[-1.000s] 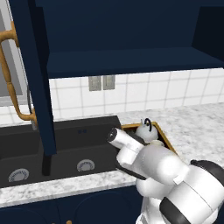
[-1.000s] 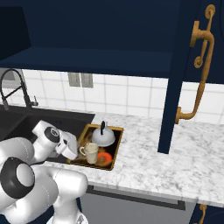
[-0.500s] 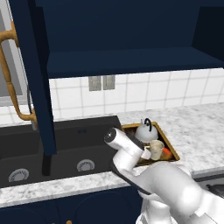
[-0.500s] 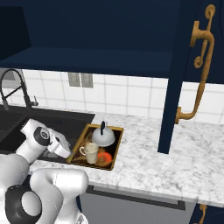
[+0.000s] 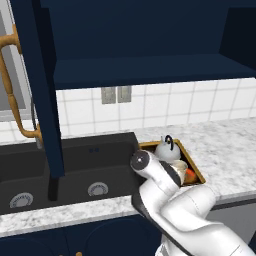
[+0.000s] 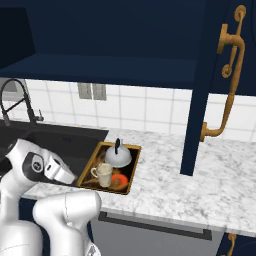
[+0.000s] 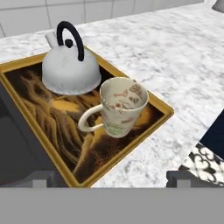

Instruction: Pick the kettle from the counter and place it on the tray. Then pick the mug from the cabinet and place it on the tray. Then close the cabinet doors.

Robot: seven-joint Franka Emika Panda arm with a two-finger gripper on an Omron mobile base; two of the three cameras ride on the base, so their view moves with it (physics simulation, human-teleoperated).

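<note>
The kettle point(image 7: 70, 70) and the mug point(image 7: 119, 106) both stand on the tray point(image 7: 131, 144), which lies on the marble surface point(image 6: 200, 185) just beside the black sink point(image 5: 75, 165). The kettle sits at the tray's far end, towards the tiled wall, its black arched handle upright; the mug stands just in front of it, upright, apart from the kettle by a narrow gap, its side handle pointing towards the sink. From the right base view an orange-red round mark shows on the tray floor just beside the mug.

The gripper point(image 7: 107, 178) hangs near the tray's near end — its fingers point(image 7: 41, 177) are spread wide and released, with nothing between them. From the hand view the mug stands clear ahead of the tips, untouched.

Above, the cabinet point(image 5: 150, 45) is open, its navy shelf point(image 5: 150, 75) bare in the part that shows. The cabinet doors point(image 6: 210, 85) stand swung out — one at the left edge of the left base view, one at the right of the right base view, each with a curved brass handle point(image 6: 227, 75).
</note>
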